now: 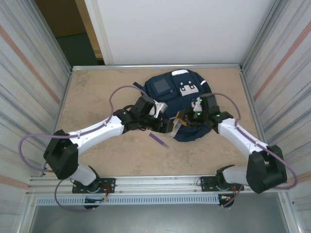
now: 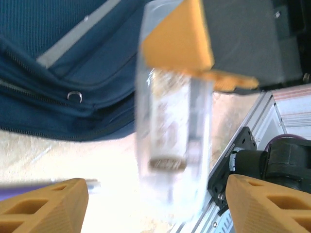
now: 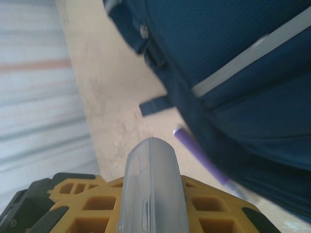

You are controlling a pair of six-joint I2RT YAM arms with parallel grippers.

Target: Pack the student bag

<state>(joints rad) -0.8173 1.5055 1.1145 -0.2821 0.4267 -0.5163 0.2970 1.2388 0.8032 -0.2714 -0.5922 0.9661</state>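
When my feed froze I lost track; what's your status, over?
Left gripper open, right gripper shut on clear container. Student bag on table. Purple pen loose beside it.

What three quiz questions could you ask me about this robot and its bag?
1. True or false: the purple pen is inside the student bag.
2. What does the right gripper hold? A) the purple pen B) the clear plastic case C) a strap of the student bag
3. Fill in the blank: the left gripper has its fingers ____ (open or shut).

Key: 1. False, the pen lies outside the bag, on the table. 2. B. 3. Open.
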